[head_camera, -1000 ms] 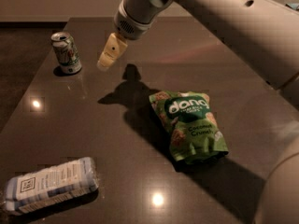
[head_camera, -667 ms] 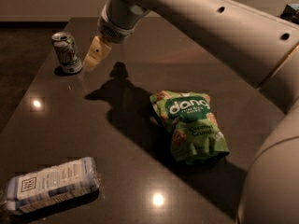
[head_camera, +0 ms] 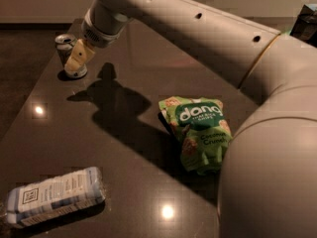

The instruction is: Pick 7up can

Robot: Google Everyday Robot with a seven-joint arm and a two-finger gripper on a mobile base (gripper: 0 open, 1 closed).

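Observation:
The 7up can [head_camera: 63, 45] stands upright near the far left corner of the dark table [head_camera: 129, 182]. It is whitish-green with a silver top. My gripper [head_camera: 77, 62] hangs from the arm that reaches in from the right. It is right at the can's right side and covers the can's lower right part. I cannot tell whether it touches the can.
A green "dang" chip bag [head_camera: 200, 132] lies at the middle right of the table. A white-and-blue wrapped packet [head_camera: 52, 198] lies at the near left. The table's left edge runs just beyond the can. A dark box [head_camera: 304, 21] sits at the far right.
My gripper has moved left and down across the table, from well right of the can to right against its side. The can, bag and packet have not moved.

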